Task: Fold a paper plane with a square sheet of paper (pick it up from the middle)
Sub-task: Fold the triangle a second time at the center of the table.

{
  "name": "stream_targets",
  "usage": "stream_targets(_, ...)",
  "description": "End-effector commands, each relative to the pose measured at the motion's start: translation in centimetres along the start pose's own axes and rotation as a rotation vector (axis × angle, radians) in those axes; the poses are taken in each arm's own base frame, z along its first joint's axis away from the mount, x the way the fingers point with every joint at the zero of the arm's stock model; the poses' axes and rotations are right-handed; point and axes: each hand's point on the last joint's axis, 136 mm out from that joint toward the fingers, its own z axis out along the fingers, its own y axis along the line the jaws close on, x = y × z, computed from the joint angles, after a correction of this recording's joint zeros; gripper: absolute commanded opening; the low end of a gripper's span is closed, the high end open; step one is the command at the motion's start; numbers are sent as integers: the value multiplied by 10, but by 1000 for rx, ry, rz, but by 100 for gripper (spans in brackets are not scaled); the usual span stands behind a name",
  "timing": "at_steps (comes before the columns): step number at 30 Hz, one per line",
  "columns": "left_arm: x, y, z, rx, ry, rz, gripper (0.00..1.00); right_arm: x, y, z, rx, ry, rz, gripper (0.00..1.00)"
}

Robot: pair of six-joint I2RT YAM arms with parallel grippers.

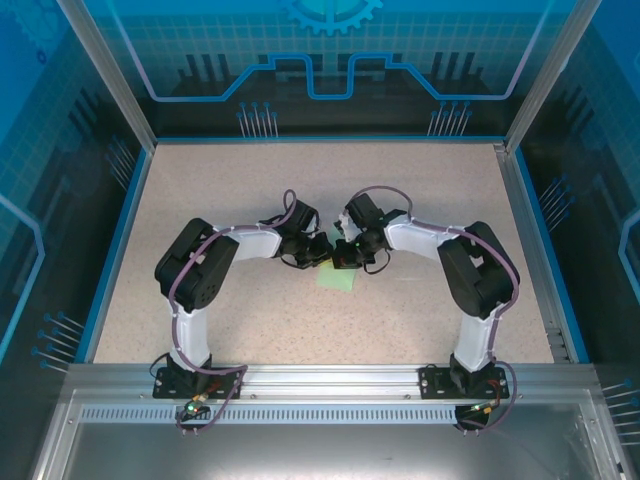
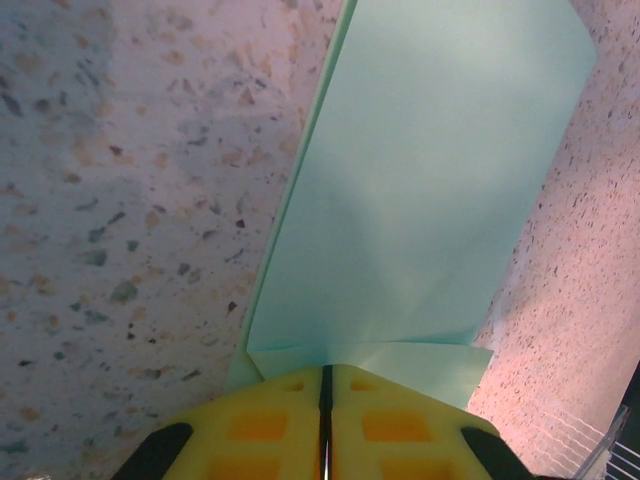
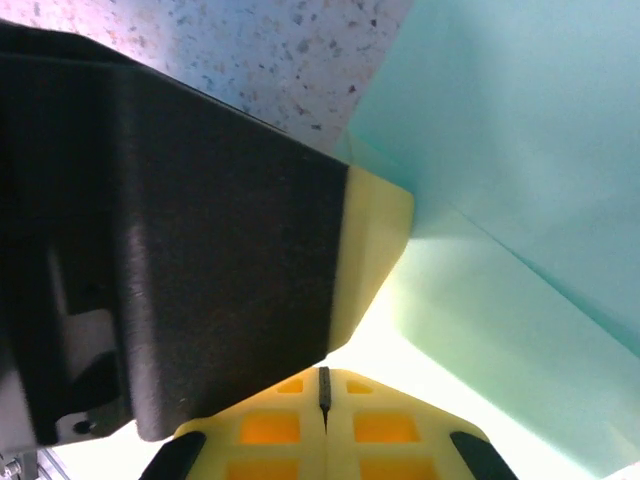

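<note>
The square sheet of paper (image 1: 335, 281), pale mint green and folded into layers, lies on the speckled table between the two arms. In the left wrist view the folded paper (image 2: 430, 180) stretches away as a long strip with a short flap across its near end. My left gripper (image 2: 325, 370) is slightly open, its yellow tips resting on that near edge, and no paper shows between the jaws. My right gripper (image 3: 322, 372) is shut, tips just off the paper's edge. Both grippers meet at the sheet's edge, left (image 1: 328, 252) and right (image 1: 346, 258), almost touching.
One black finger with a yellow pad (image 3: 375, 240) of the left gripper crowds the left half of the right wrist view. The table (image 1: 200, 190) has a blue rim, glass walls on three sides and a metal rail (image 1: 330, 378) at the near edge.
</note>
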Motion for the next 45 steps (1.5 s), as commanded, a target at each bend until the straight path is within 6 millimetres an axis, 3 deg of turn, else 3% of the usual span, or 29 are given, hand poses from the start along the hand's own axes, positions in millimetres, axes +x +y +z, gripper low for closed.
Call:
stream_targets(1,10,30,4,-109,22,-49,10,3,-13,15,39,34,15,0)
stream_targets(14,12,41,4,-159,18,-95,9,40,-41,30,104,123,51,0)
stream_targets(22,14,60,3,-244,9,-120,9,74,-43,19,84,170,70,0)
stream_targets(33,15,63,3,-251,7,-127,8,122,-52,11,76,247,119,0)
stream_targets(40,15,63,3,-251,4,-124,8,136,-53,3,74,255,129,0)
stream_targets(45,14,59,2,-238,3,-116,8,130,-49,-6,70,221,119,0)
